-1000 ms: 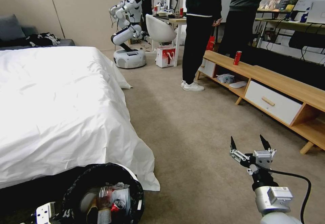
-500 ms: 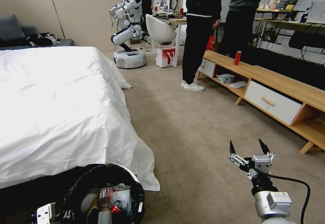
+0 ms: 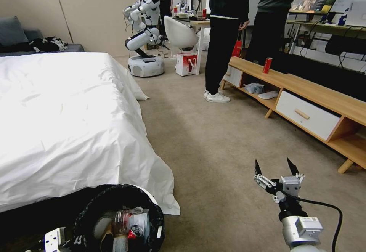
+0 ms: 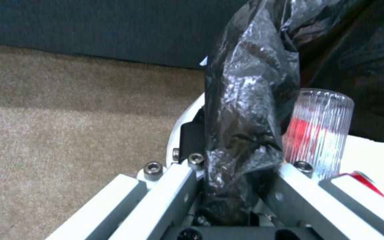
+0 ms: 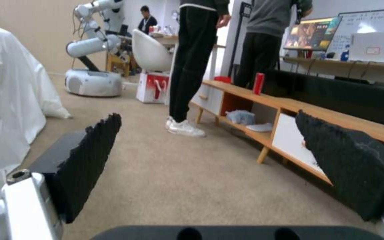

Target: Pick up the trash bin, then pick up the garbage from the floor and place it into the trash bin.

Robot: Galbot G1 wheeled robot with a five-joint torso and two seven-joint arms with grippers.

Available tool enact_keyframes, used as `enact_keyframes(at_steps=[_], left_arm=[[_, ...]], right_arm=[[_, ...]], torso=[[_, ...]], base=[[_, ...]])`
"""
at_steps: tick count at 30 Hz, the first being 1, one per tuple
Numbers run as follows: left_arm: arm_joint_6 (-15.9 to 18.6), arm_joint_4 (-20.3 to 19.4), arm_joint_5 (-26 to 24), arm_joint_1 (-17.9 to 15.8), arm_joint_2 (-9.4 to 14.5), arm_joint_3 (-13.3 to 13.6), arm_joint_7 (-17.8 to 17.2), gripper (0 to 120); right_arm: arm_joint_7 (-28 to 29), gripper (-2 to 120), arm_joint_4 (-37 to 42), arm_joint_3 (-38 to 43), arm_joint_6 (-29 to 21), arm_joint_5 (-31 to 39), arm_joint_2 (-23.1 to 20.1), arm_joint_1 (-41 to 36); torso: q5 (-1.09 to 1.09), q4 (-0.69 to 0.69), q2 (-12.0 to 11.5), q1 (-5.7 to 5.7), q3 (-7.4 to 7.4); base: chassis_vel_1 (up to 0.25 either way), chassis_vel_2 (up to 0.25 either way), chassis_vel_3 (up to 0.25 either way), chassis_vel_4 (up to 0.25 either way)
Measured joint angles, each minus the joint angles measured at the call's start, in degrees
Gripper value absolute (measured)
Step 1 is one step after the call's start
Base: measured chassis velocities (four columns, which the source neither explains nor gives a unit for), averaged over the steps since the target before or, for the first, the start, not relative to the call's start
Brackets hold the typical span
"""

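Two grippers on your screen: one loaded, one free.
Head view, bin: your trash bin (image 3: 118, 217) hangs low just off the bed's (image 3: 68, 122) near corner, black liner rolled over the rim, garbage (image 3: 127, 223) already lying inside it.
Head view, right arm: your right gripper (image 3: 276, 167) hovers over bare carpet (image 3: 213, 137), well away from the bed, jaws spread and empty.
Head view, advice: no litter shows on the carpet ahead, so judge this a search step; keep the bin level and clear of the bed sheet while you look.
Left wrist view, grip: your left gripper (image 4: 227, 186) is clamped on the bin's rim, crinkled liner (image 4: 245, 110) bunched between the fingers. The head view can't confirm that pinch.
Left wrist view, contents: a ribbed clear bottle (image 4: 318, 130) stands just inside the rim, white paper beside it.
Right wrist view, pads: both black pads (image 5: 90, 160) stand wide apart with nothing between, carpet running from the bed towards the wooden cabinet (image 5: 290, 116).
Right wrist view, extra: it gives you a floor-level look the head view lacks.
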Motion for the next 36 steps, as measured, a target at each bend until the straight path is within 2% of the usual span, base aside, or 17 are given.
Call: enact_keyframes(at_steps=[21,36], left_arm=[[-0.03,0.87,-0.45,-0.79,-0.34,-0.17,0.35,0],[0.08,1.34,-0.84,-0.89,-0.25,-0.25,0.46,0]], right_arm=[[-0.26,100,-1.73,-0.39,3.4,-0.34,-0.11,0.37],[-0.37,100,-2.24,-0.83,3.55,-0.13,-0.48,1.23]], torso=[[0.0,0.0,0.0,0.0,0.0],[0.0,0.01,0.01,0.0,0.0]], base=[[0.0,0.0,0.0,0.0],[-0.005,-0.009,-0.009,-0.005]])
